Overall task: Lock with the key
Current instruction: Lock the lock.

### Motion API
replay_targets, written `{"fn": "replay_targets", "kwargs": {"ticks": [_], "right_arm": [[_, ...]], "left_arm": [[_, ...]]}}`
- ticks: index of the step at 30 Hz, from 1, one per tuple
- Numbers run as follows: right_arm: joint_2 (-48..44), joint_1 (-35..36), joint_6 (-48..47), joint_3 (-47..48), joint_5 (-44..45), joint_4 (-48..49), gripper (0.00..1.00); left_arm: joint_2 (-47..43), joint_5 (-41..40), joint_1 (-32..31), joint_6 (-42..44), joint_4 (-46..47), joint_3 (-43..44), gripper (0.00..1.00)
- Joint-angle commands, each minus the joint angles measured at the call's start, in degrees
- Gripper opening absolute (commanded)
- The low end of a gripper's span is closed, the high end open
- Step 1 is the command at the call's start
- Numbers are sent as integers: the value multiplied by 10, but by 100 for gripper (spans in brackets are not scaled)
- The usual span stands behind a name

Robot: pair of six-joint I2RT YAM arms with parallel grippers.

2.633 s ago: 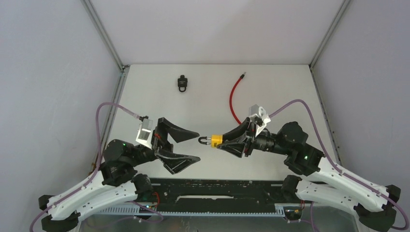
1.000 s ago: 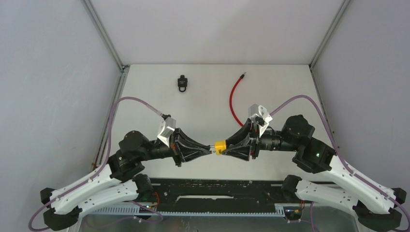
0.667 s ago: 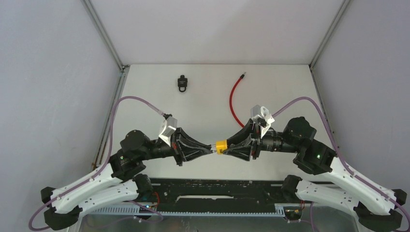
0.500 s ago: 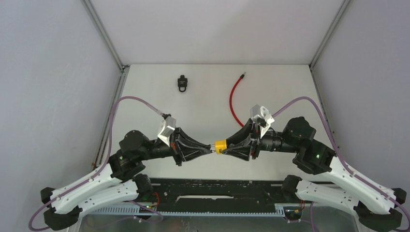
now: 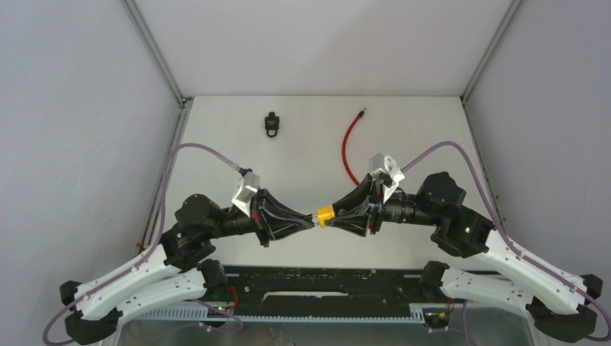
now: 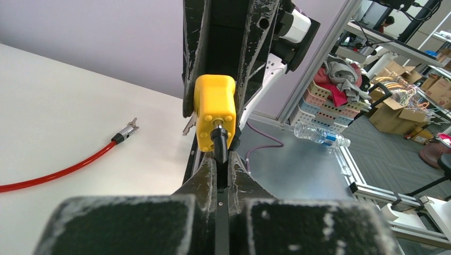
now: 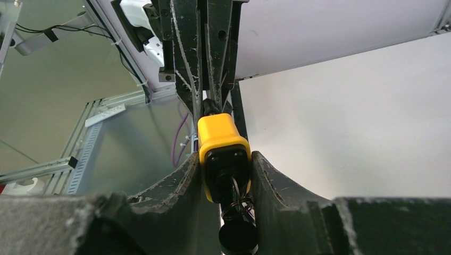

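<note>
The lock, blocky and yellow-cased, is hanging above the table's near middle, the right gripper clamping its smooth sides and the left gripper pinching shut on the thin black shackle. Pushing the shackle straight along the body's axis, without twisting, is looking wisest; the round black key is seemingly sitting at the body's right end.

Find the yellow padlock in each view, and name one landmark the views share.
Top external: padlock at the picture's centre.
Left wrist: padlock upper centre, beyond the jaws.
Right wrist: padlock centre, between the jaws.
Shared landmark: the white table.
</note>
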Motion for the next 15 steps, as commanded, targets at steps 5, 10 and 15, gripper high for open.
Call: {"fn": "replay_targets", "kwargs": {"ticks": [5,10,15], "right_arm": [[70,29,2,2,14,65,0],[79,34,-1,2,15,58,0],[84,41,-2,2,18,62,0]], "left_arm": [[29,12,-13,-17,68,14,0],[22,-11,-13,-14,68,11,0],[31,-22,-14,-11,56,14,0]]}}
